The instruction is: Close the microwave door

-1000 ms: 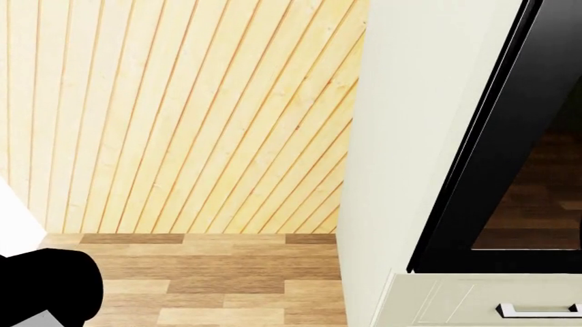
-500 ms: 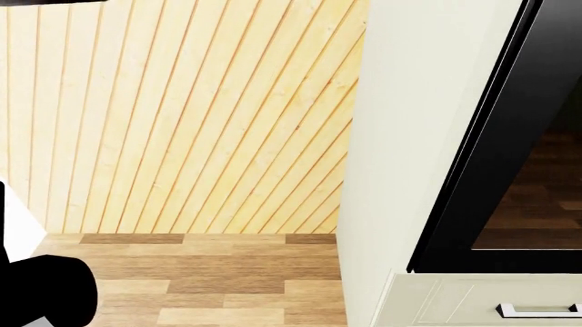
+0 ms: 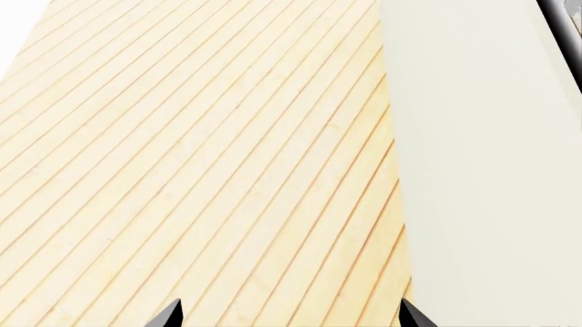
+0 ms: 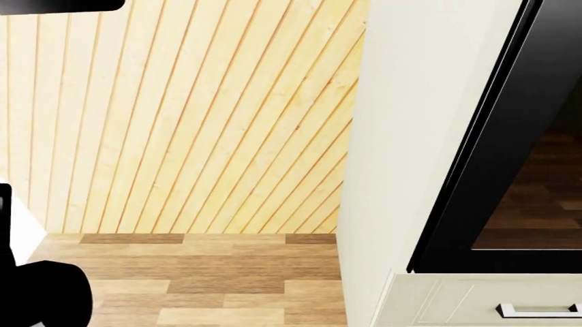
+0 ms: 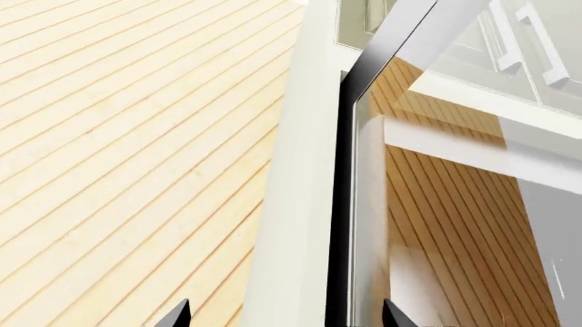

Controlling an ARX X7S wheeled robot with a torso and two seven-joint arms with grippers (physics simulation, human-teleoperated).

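A black-framed dark glass front (image 4: 532, 170), apparently the microwave door, fills the right edge of the head view, set in a cream cabinet (image 4: 409, 136). I cannot tell how far it stands open. In the right wrist view its black frame (image 5: 350, 163) and reflective glass (image 5: 454, 204) run beside the cream cabinet side (image 5: 296, 204). My right gripper (image 5: 283, 320) is open and points at that edge, holding nothing. My left gripper (image 3: 289, 320) is open, empty, and faces the plank wall (image 3: 200, 170) beside the cabinet side (image 3: 491, 170).
A light wooden plank wall (image 4: 182, 116) stands left of the cabinet, above a wood floor (image 4: 209, 279). A drawer with a metal handle (image 4: 541, 310) sits below the glass front. Black arm parts show at the top left (image 4: 54, 5) and bottom left (image 4: 37, 293) of the head view.
A black arm part has come into the top left of the head view and grown. The black shape at the bottom left has drawn back toward the left edge.
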